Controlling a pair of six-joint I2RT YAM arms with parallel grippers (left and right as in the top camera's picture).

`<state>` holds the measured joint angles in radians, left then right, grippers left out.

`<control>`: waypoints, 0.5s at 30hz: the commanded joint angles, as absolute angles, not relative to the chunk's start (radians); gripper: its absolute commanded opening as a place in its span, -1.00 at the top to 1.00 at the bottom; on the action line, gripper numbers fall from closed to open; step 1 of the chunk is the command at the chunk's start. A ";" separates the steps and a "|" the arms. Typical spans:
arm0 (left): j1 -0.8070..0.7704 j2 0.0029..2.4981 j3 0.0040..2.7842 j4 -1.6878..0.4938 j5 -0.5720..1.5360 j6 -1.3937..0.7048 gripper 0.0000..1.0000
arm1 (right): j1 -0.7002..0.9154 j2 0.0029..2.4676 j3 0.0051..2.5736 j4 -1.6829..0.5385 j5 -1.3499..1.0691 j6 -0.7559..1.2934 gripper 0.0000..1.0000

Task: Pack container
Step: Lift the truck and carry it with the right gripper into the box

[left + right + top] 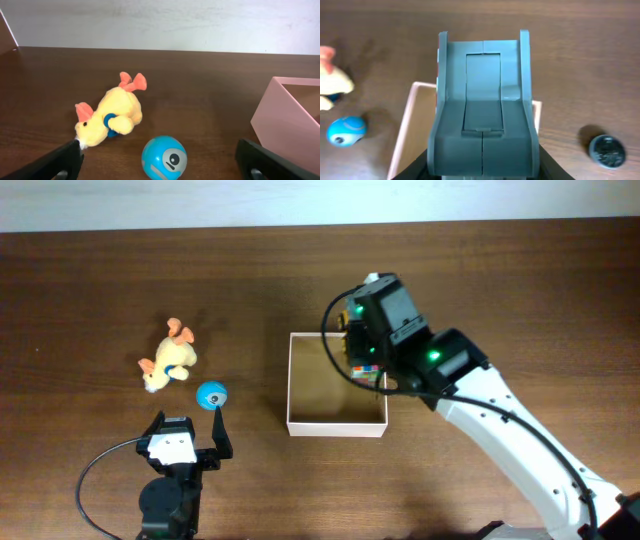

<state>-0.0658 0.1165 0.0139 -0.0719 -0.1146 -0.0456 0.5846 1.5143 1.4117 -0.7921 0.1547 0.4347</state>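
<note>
Nearest of all, the left pincer [188, 420] sits low over the desk [90, 290], off to the left of the container [336, 428] and nearer than its front wall. Its two fingers stand wide apart with nothing between them.

Just beyond it, a blue ball [211, 394] with a white eye mark rests on the desk, left of the container's front left corner, near it but not touching.

The container stands open-topped on the desk, light pink outside and tan inside. Most of its floor is bare.

Farther off and well to the left of the container lies a yellow plush animal [168, 361] with orange feet, on its side, apart from the ball.

Over the container's far right part hangs the right pincer [483, 37], its arm crossing the right wall. In the right wrist view its fingers stand apart, with a blue-grey object held between them. A small multicoloured thing [366, 367] shows right by it inside the container's right wall; whether the fingers grip it cannot be told.

A dark round disc [606, 151] lies on the desk just outside the container's right side.
</note>
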 commanded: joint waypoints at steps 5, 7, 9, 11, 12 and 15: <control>-0.062 0.110 0.009 -0.073 -0.109 -0.027 -0.98 | 0.686 1.512 1.414 -0.788 0.168 0.528 0.18; -0.062 0.110 0.009 -0.073 -0.108 -0.027 -0.98 | 0.697 1.536 1.414 -0.785 0.168 0.545 0.18; -0.062 0.110 0.009 -0.073 -0.108 -0.027 -0.99 | 0.702 1.567 1.414 -0.786 0.168 0.569 0.18; -0.062 0.110 0.009 -0.073 -0.108 -0.027 -0.99 | 0.707 1.604 1.414 -0.785 0.168 0.590 0.19; -0.062 0.110 0.009 -0.073 -0.109 -0.027 -0.98 | 0.708 1.616 1.414 -0.786 0.168 0.605 0.19; -0.062 0.110 0.009 -0.073 -0.108 -0.027 -0.99 | 0.708 1.654 1.414 -0.782 0.167 0.638 0.19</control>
<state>-0.0658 0.1165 0.0139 -0.0719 -0.1146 -0.0452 0.6987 1.6211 1.4117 -0.7887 0.1551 0.5804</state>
